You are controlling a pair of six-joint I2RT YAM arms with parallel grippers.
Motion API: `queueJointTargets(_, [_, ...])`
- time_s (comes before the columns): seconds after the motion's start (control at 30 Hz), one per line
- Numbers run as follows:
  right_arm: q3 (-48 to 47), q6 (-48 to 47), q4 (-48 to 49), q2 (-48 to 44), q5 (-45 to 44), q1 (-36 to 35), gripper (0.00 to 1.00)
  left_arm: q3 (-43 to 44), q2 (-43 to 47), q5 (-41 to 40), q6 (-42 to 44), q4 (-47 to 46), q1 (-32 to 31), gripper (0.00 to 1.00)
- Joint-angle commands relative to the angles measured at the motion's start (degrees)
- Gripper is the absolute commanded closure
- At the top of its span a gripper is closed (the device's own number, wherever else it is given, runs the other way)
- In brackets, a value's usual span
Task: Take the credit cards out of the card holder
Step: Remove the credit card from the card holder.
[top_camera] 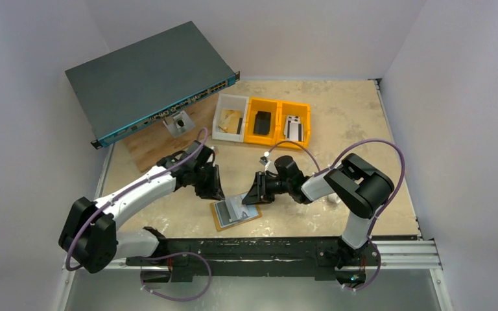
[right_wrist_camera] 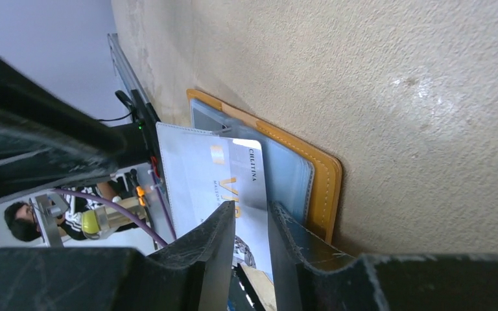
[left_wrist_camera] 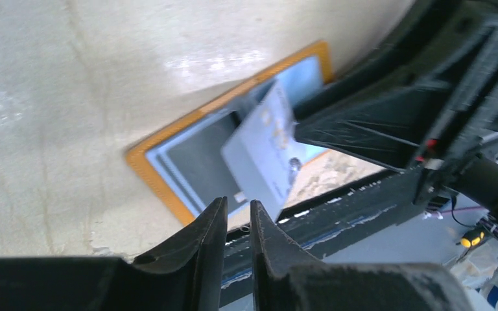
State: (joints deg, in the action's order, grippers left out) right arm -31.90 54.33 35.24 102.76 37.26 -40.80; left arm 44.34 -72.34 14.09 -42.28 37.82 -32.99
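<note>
Right claw (right_wrist_camera: 251,208) part open at the edge of a silver-grey plastic card (right_wrist_camera: 233,175) still in the open tan-orange leather card holder (right_wrist_camera: 327,188); left claw (left_wrist_camera: 238,206) slightly apart, empty.

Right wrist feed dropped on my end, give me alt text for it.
The right hand is part open at the edge of a silver card, tilted up, still in the open card holder, which lies flat on the beige table. The dark body of the left arm fills the left edge.
</note>
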Motion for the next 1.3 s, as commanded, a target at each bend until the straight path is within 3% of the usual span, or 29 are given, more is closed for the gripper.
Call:
queueJointTargets(0.0, [-0.63, -1.77, -3.28, 1.54, -2.8, -0.8, 0.74, 3.3, 0.38, 1.86, 1.13, -1.02, -2.64, 0.81])
queueJointTargets(0.23, [-0.62, -1.56, -3.4, 1.57, -3.07, -1.07, 0.75, 1.3, -4.64, 3.35, -0.92, -6.2, -4.81, 0.89])
queueJointTargets(0.47, [-0.4, -2.19, -4.42, 0.87, -3.41, -1.06, 0.57, -1.85, -10.35, 0.25, -1.22, -7.17, -5.14, 1.0])
queueJointTargets(0.8, [-1.23, -2.28, -4.49, 1.93, -2.65, -2.3, 0.55, -3.88, -15.05, -0.4, -2.65, -9.47, -5.22, 1.0])
queueJointTargets(1.27, [-1.96, -2.06, -5.67, 4.04, -5.11, -4.1, 0.56, -3.63, -4.45, -4.4, -2.0, -2.69, -5.25, 1.0])
